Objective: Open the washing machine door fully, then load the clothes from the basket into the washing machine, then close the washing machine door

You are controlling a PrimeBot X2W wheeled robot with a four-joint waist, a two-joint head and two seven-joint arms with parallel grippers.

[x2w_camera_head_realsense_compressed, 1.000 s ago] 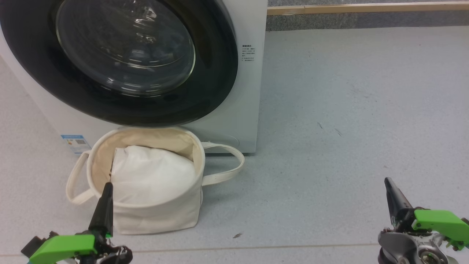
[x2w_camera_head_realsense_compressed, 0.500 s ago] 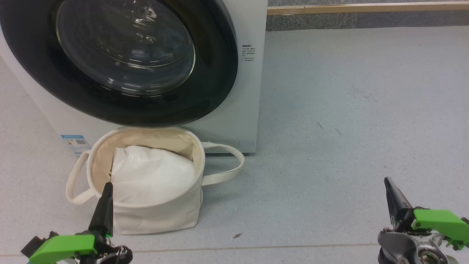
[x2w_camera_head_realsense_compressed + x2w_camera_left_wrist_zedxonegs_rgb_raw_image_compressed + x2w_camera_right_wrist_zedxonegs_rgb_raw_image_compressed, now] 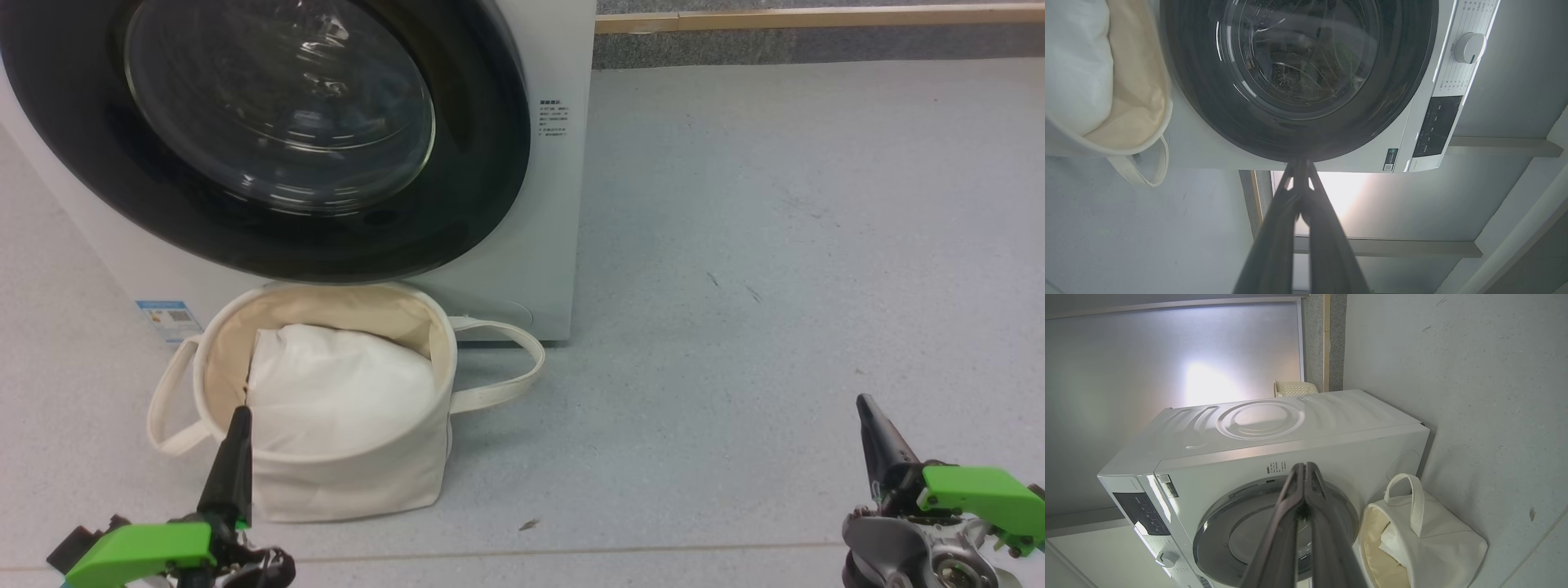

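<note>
The door (image 3: 277, 122) sits flush in the machine (image 3: 555, 204) and fills the 11 o'clock part of the head view, with its top cut off by the frame. The basket (image 3: 351, 482) stands on the floor (image 3: 775, 245) at 7 o'clock, just below the door's lower rim. My guess is that it is set there so cloth has only a short way to go from one to the other. One handle (image 3: 522, 359) points to 3 o'clock and the other loops out at 9.

A plain white bundle (image 3: 339, 392) lies in the basket. No blue printed clothes show on top of it, and the bundle and the basket wall hide anything beneath. The glass is mostly reflections. The left wrist view gives drum holes and dark shapes behind it, too murky to tell cloth from glare. So I cannot say where the clothes are. They may lie buried in the basket before a shut door, or they may be in the drum with the door shut on them.

The left gripper (image 3: 238, 418) rises at 7 o'clock with its fingers pressed together, holding nothing. Its tip overlaps the basket's near rim (touching or merely in front, I cannot tell). The right gripper (image 3: 865, 408) at 5 o'clock is pinched together too and empty, over bare floor well apart from the basket. Both sit low and wide of the door's swing, which reads to me as a parked pose
</note>
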